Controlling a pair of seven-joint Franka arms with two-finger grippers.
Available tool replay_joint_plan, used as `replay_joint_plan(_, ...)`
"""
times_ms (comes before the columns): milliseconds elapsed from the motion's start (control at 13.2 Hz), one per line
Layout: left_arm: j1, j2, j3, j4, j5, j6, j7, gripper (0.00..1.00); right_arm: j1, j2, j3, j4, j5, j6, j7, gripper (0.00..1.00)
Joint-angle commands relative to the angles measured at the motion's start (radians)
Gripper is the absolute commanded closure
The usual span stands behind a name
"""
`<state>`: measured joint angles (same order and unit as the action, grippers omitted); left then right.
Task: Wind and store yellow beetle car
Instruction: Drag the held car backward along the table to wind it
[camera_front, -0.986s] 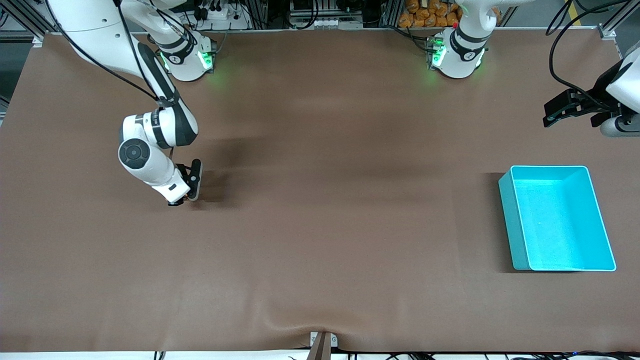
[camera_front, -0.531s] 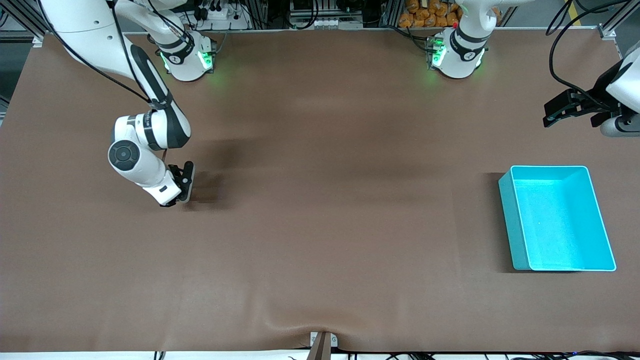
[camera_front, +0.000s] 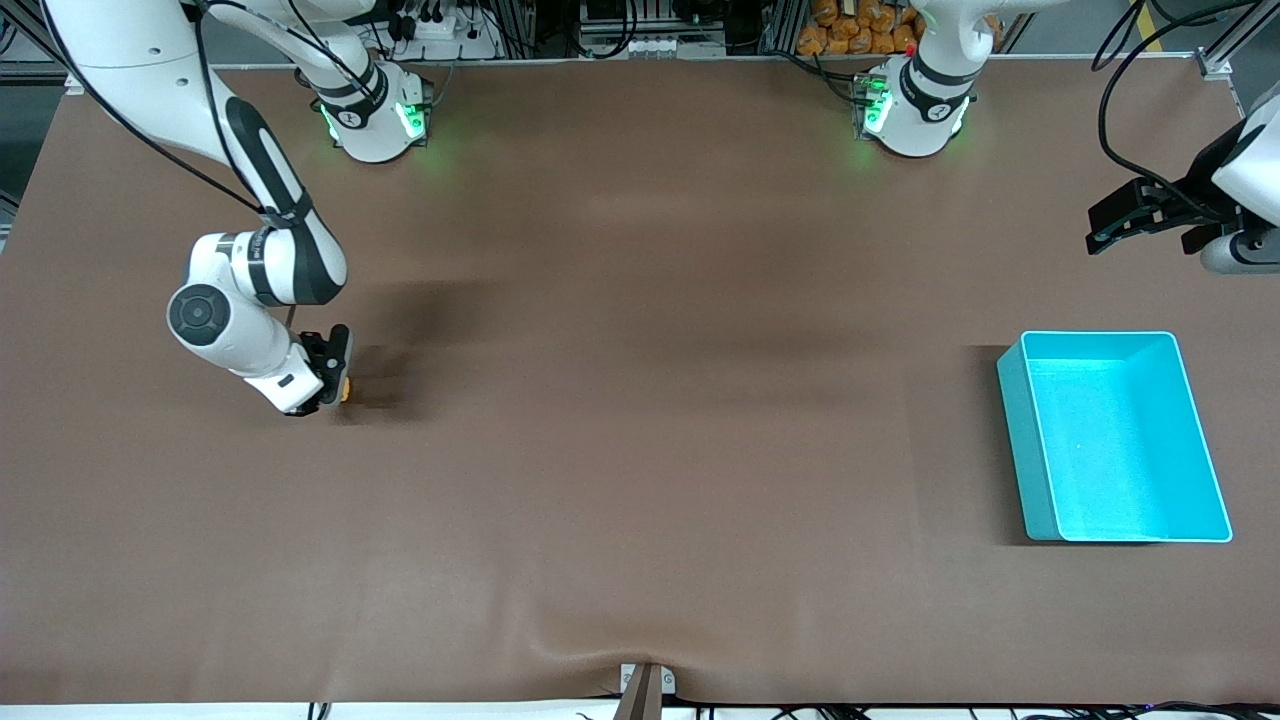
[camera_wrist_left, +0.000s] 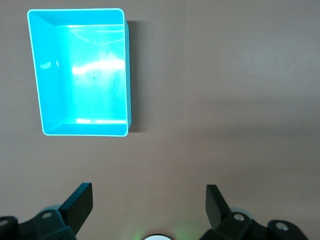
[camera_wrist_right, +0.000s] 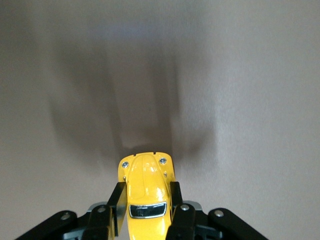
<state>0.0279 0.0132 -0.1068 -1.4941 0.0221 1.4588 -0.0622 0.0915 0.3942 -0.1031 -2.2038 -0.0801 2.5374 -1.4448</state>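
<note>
My right gripper (camera_front: 335, 385) is shut on the yellow beetle car (camera_wrist_right: 146, 192), low at the brown table toward the right arm's end. In the right wrist view the car's rounded yellow body and dark window sit between the two black fingers (camera_wrist_right: 116, 200). In the front view only a sliver of yellow (camera_front: 345, 388) shows by the fingers. The cyan bin (camera_front: 1115, 437) stands open and empty toward the left arm's end; it also shows in the left wrist view (camera_wrist_left: 80, 70). My left gripper (camera_wrist_left: 149, 202) is open and empty, waiting high beside the bin.
The brown mat (camera_front: 640, 420) covers the table, with a wrinkle near its front edge (camera_front: 600, 645). The two arm bases (camera_front: 375, 120) (camera_front: 910, 110) stand along the table's back edge.
My right gripper has slid along the table toward the right arm's end, dragging the car with it. The left arm has not moved.
</note>
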Motion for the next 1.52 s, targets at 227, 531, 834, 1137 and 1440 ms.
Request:
replay_joint_plan(227,0.003,-0.006,-0.004,0.003,0.024,0.002,0.018,0.00,-0.101,0.034,0.013,0.007,-0.020,0.012,-0.084,0.68)
replay_joint_plan(531,0.003,-0.006,-0.004,0.005,0.024,0.002,0.018,0.00,-0.174,0.034,0.013,0.007,-0.020,0.011,-0.108,0.68)
replay_joint_plan(834,0.003,-0.006,-0.004,0.005,0.024,0.002,0.018,0.00,-0.229,0.038,0.013,0.012,-0.018,0.012,-0.147,0.68)
replay_joint_plan(1137,0.003,-0.006,-0.004,0.005,0.024,0.002,0.018,0.00,-0.274,0.044,0.013,0.016,-0.018,0.011,-0.177,0.67)
replay_joint_plan(1440,0.004,-0.006,-0.004,0.005,0.024,0.002,0.018,0.00,-0.308,0.044,0.013,0.022,-0.018,0.011,-0.190,0.66)
